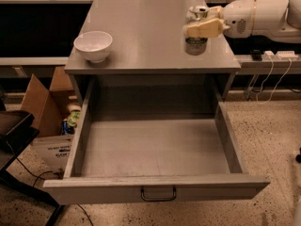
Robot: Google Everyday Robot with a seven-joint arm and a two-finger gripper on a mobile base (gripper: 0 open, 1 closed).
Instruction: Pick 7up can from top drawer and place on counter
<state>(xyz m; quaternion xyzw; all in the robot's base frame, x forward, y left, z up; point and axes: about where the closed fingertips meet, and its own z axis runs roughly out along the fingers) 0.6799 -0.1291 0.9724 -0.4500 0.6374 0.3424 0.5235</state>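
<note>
Camera view, from the front and above. Grey counter (150, 32) across the upper centre. Two-finger gripper (197, 21) at 1 o'clock, reaching in from the right edge on a white arm (256, 15), with cream fingers (207, 28) pinched around the 7up can (195, 44). Can upright over the counter's right side, near the right edge; contact between can base and surface not discernible. White bowl (93, 45) at 10 o'clock on the counter's front left corner, well apart from the can. Top drawer (155, 149) pulled open toward 6 o'clock, dark pull handle (158, 194) centred on its front panel. Open cardboard box (42, 102) on the floor at 9 o'clock, just beside the cabinet. Cables (277, 74) at 3 o'clock, hanging toward the speckled floor
</note>
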